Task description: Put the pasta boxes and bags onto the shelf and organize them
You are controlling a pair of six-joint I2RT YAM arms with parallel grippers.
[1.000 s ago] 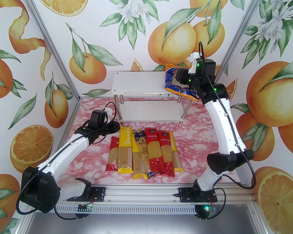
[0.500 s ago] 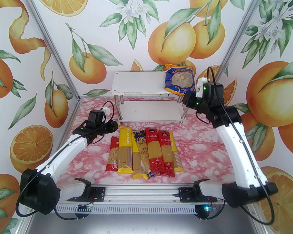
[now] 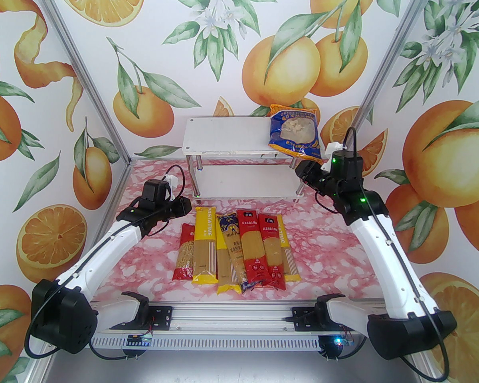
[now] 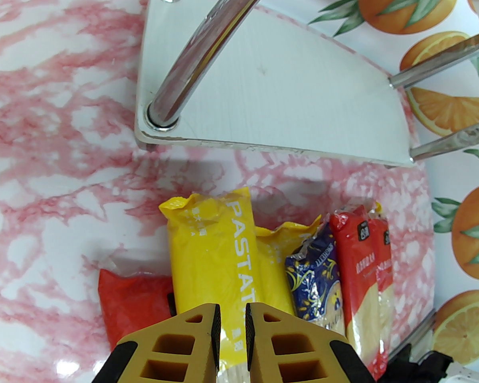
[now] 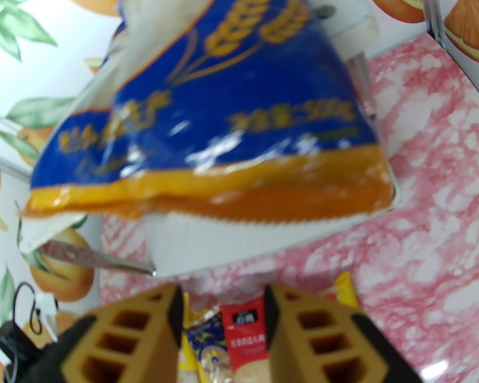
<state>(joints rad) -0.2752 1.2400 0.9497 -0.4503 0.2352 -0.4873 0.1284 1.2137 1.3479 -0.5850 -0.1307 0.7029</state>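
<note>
The blue bag (image 3: 294,132), edged in orange, lies on the right end of the top board of the shelf (image 3: 223,138). The right tool (image 3: 303,170) hangs just off the shelf's right front corner, below that bag and apart from it. Its fingers (image 5: 159,325) are partly open with nothing between them.

On the pink marbled tabletop (image 3: 327,233) in front of the shelf, the other packs lie side by side. From the left:
- a red bag (image 3: 185,253)
- a yellow PASTATIME pack (image 3: 205,249)
- a second yellow pack (image 3: 225,271)
- a dark blue pack (image 3: 232,241)
- a left red pack (image 3: 250,249)
- a right red pack (image 3: 272,249)
- a last yellow pack (image 3: 289,261)

The left tool (image 4: 232,313) hovers by the row's far left end, pointing at the PASTATIME pack. Its fingers are closed to a narrow slit and hold nothing.
</note>
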